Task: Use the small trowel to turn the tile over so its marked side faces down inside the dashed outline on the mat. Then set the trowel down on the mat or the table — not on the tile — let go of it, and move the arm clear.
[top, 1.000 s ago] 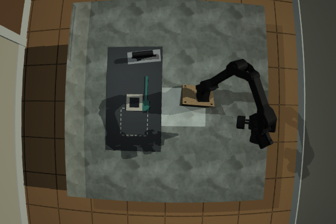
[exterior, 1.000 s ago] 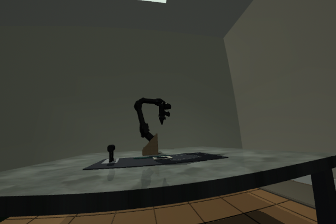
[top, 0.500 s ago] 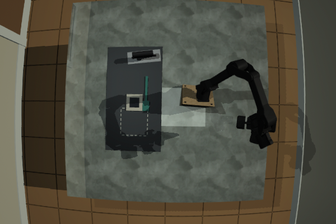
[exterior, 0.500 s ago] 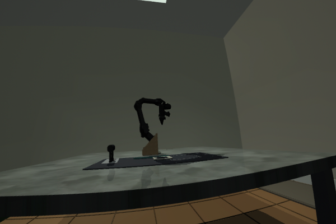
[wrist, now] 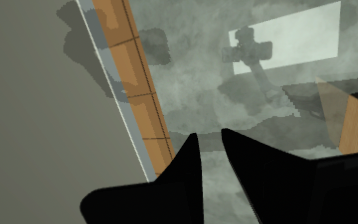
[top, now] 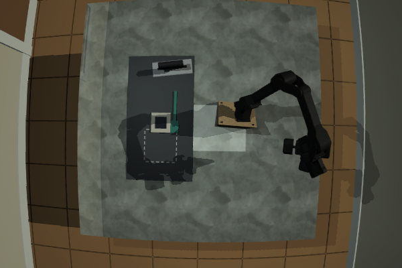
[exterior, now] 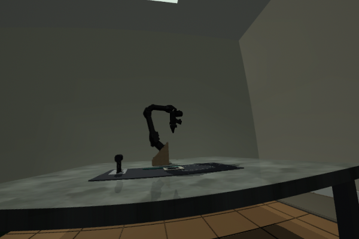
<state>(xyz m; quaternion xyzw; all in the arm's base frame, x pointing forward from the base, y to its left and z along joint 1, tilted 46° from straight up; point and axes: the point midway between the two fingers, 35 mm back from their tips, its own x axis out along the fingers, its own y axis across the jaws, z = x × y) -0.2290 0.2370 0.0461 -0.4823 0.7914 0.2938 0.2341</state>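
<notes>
The tile lies flat on the dark mat, its dark square facing up. It is mostly outside the dashed outline, with its lower edge in the top view just over the outline's upper side. The green trowel lies along the tile's right side in the top view; its blade touches or nearly touches the tile, and whether any of it is underneath I cannot tell. My gripper is empty, partly open with a narrow gap, high above the table and far from the trowel.
A black upright object stands on a white plate at the mat's upper end in the top view. The arm's wooden base stands right of the mat. The gripper hangs near the table's right edge there.
</notes>
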